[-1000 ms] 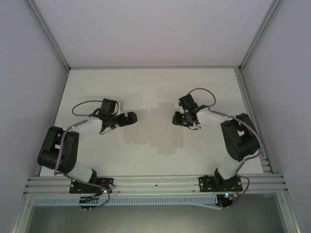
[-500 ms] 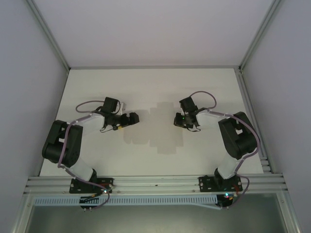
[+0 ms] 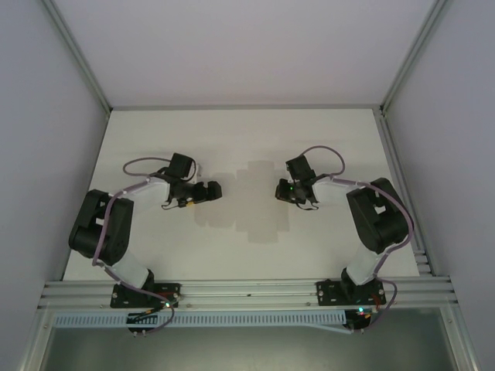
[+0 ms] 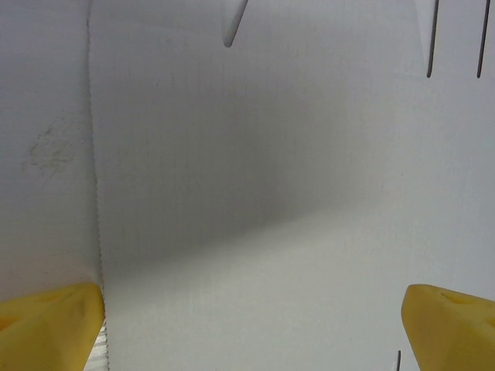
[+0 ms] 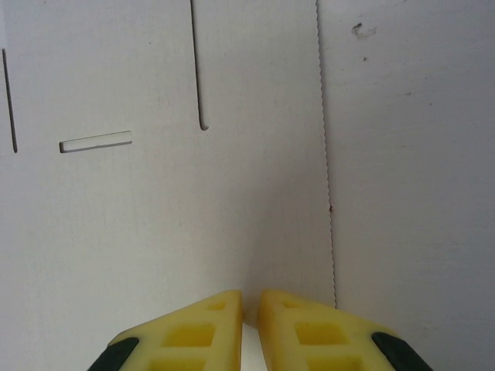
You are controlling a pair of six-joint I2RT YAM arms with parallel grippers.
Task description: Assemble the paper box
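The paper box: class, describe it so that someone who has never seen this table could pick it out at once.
On the white table seen from above, look at the middle, between the left gripper and the right gripper. There lies the paper box, as a flat, cross-like sheet. Only its slightly greyer shade, notched outline and cut slits set it apart from the table.
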